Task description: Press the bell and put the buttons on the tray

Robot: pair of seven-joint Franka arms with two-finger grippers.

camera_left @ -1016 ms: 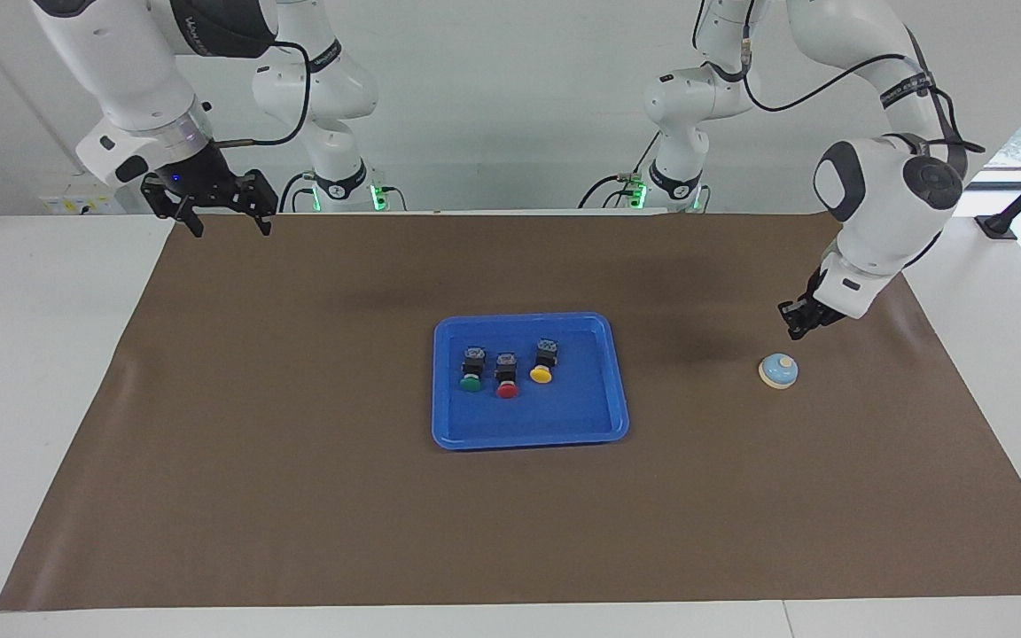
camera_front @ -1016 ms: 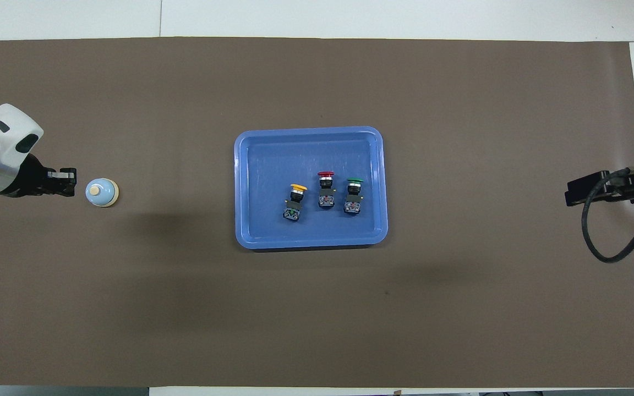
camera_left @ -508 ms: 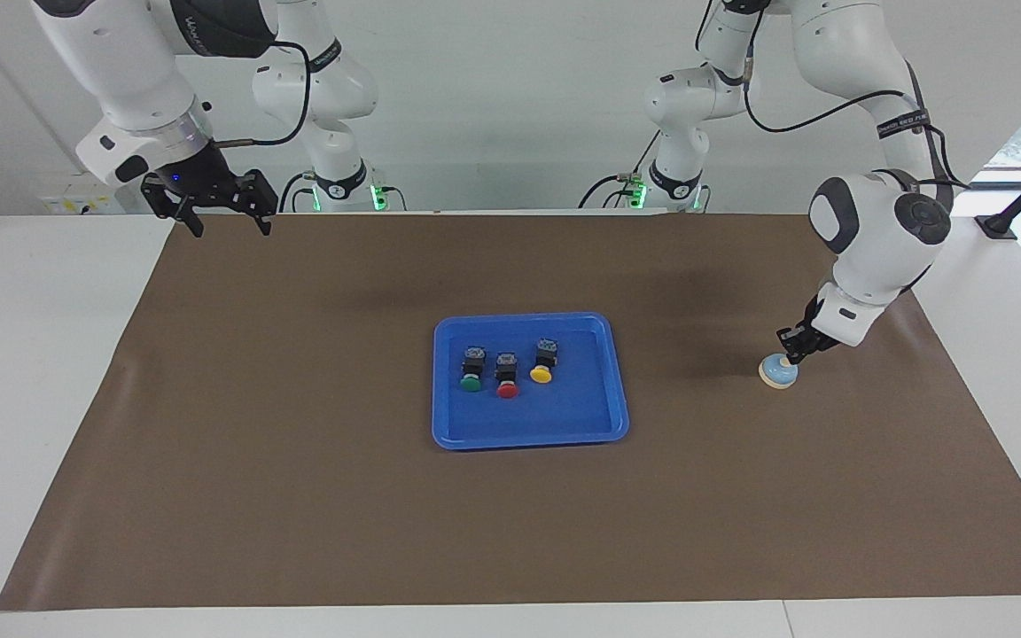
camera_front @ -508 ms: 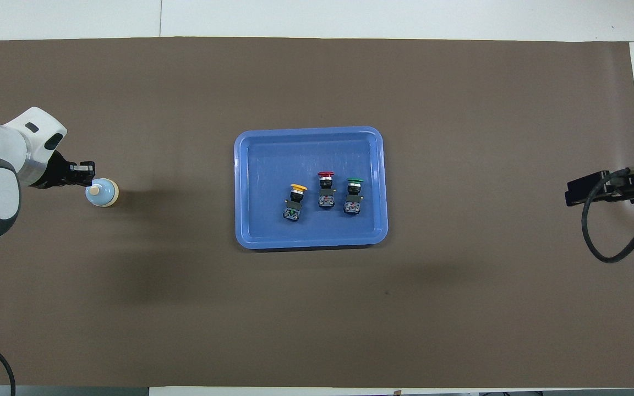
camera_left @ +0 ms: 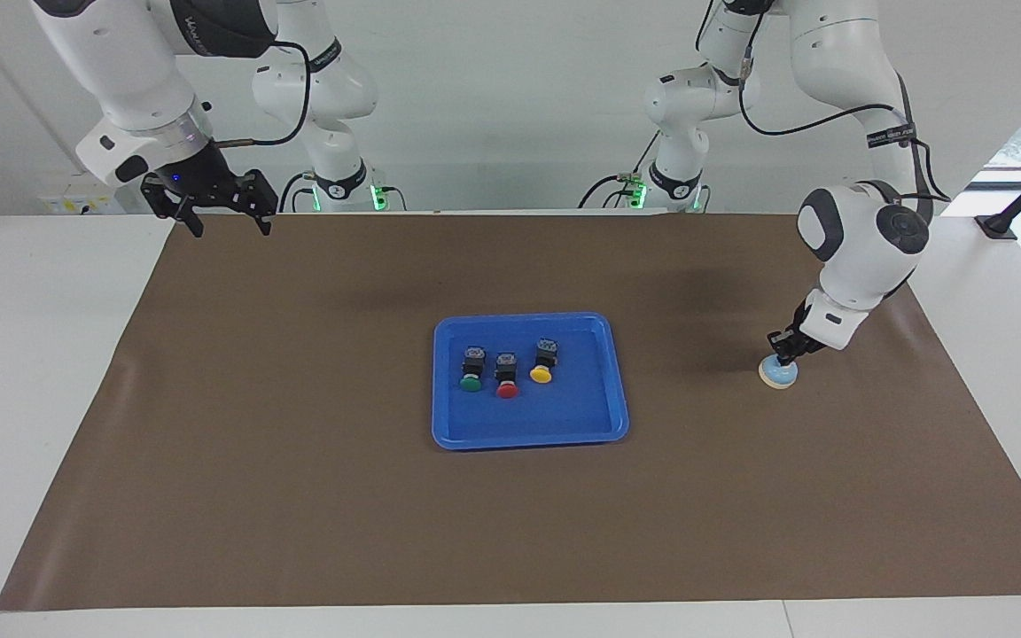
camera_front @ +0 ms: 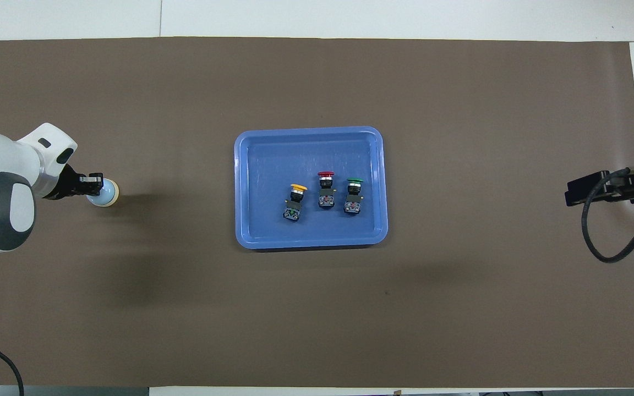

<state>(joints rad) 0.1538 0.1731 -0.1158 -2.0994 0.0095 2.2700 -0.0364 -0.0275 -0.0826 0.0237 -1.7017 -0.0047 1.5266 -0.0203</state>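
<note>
The light blue bell (camera_left: 779, 376) stands on the brown mat toward the left arm's end of the table. My left gripper (camera_left: 782, 355) is shut and its tips rest on the bell's top, covering the knob; in the overhead view it (camera_front: 96, 185) overlaps the bell (camera_front: 110, 192). The blue tray (camera_left: 599, 416) lies mid-table and holds the green button (camera_left: 470, 383), the red button (camera_left: 507, 390) and the yellow button (camera_left: 541, 375), all lying on their sides. My right gripper (camera_left: 229, 229) is open and empty, waiting high above the middle of the mat's edge on the right arm's side.
The brown mat (camera_left: 298, 496) covers most of the white table (camera_left: 32, 399). A black cable (camera_front: 597, 242) hangs from the right arm at that end of the table.
My left gripper has come down from above and beside the bell onto its top. The right arm, tray and buttons have not moved.
</note>
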